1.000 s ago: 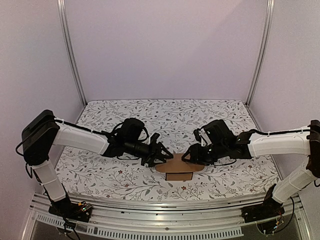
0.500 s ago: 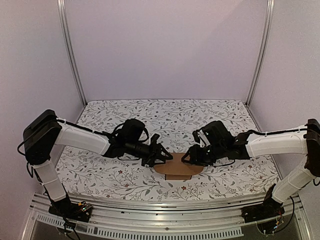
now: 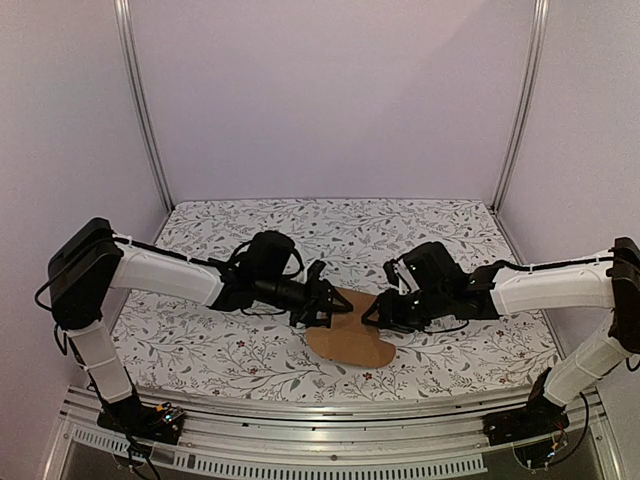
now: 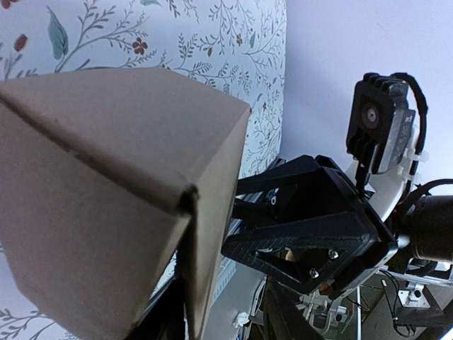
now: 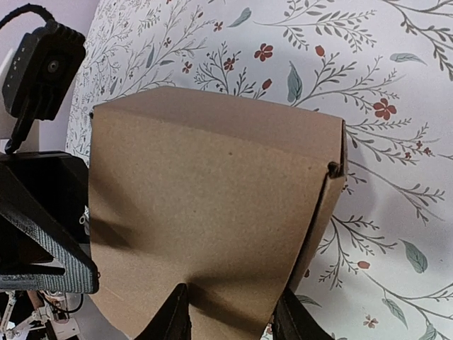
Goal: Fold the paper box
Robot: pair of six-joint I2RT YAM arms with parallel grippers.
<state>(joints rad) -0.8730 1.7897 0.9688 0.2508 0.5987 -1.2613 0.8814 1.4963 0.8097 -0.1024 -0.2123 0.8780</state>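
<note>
The paper box (image 3: pixel 350 340) is a plain brown cardboard piece held tilted above the floral table, between the two arms. My left gripper (image 3: pixel 335 308) is closing on its left upper edge and my right gripper (image 3: pixel 372 314) is closing on its right upper edge. The left wrist view shows the paper box (image 4: pixel 106 184) with one folded corner close up, and the left gripper (image 4: pixel 185 312) is mostly hidden behind it. In the right wrist view, the right gripper (image 5: pixel 233 313) has a dark finger on each side of the lower part of the paper box (image 5: pixel 212 198).
The floral table cover (image 3: pixel 340 230) stretches back to the pale rear wall. Metal posts (image 3: pixel 140 100) stand at both back corners. An aluminium rail (image 3: pixel 330 420) runs along the near edge. Each wrist view shows the other arm's gripper head (image 4: pixel 311 234) close by.
Both grippers have narrowed onto the cardboard. The piece, which lay flat with a square front flap, now hangs tilted, its lower edge rounded and further forward.
</note>
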